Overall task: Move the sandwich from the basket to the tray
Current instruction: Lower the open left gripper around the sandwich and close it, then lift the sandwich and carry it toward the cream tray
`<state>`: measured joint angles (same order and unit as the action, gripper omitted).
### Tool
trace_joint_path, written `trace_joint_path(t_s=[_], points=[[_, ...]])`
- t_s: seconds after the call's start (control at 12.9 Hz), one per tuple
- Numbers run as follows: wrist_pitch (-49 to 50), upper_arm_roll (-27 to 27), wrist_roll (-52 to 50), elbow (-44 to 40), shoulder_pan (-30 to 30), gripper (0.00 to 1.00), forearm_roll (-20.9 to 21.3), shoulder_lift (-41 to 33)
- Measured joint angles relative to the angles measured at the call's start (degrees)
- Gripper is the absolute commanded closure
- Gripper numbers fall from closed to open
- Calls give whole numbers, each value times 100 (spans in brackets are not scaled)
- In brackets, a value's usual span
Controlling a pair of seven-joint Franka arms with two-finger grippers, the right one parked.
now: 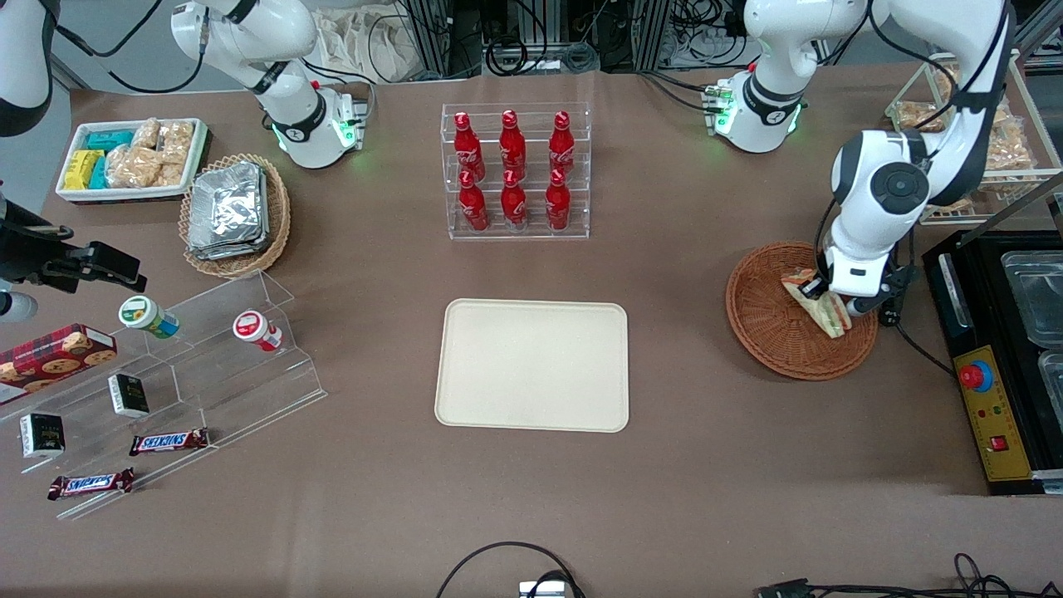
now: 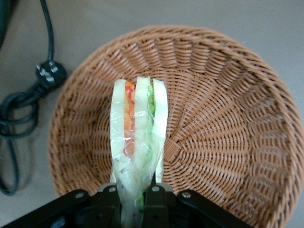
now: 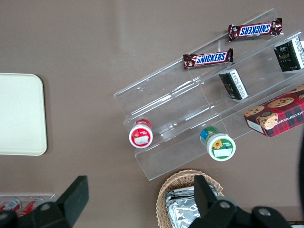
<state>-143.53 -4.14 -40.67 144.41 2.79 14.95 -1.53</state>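
Note:
The sandwich (image 1: 818, 306) is a wrapped wedge of pale bread with orange, red and green filling (image 2: 139, 123). My left gripper (image 1: 830, 297) is shut on its narrow end, and the wedge hangs just above the bottom of the reddish-brown wicker basket (image 1: 772, 332). In the left wrist view the gripper (image 2: 134, 197) pinches the clear wrap between its black fingers (image 2: 156, 202), with the basket (image 2: 223, 109) spread underneath. The cream tray (image 1: 532, 364) lies flat and bare at the table's middle, toward the parked arm from the basket.
A clear rack of red bottles (image 1: 515, 170) stands farther from the front camera than the tray. A black machine with a red button (image 1: 996, 365) sits beside the basket at the working arm's end. A black cable and plug (image 2: 45, 76) lie by the basket.

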Motion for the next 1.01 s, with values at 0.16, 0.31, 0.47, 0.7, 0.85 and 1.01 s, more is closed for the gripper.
trace_joint_path(t_s=[0.16,0.31,0.47,0.7,0.85,1.01], points=[[157,-38,336,-12,-111,89,6,-285],[198,-79,568,-89,-372,90,5,-420],[226,-99,948,-333,-736,90,-63,-435],[861,-109,1880,-995,-1231,90,-588,-427],[1468,-111,2351,-1562,-1494,90,-849,-357],[1593,-115,2420,-2024,-1827,90,-965,-126]])
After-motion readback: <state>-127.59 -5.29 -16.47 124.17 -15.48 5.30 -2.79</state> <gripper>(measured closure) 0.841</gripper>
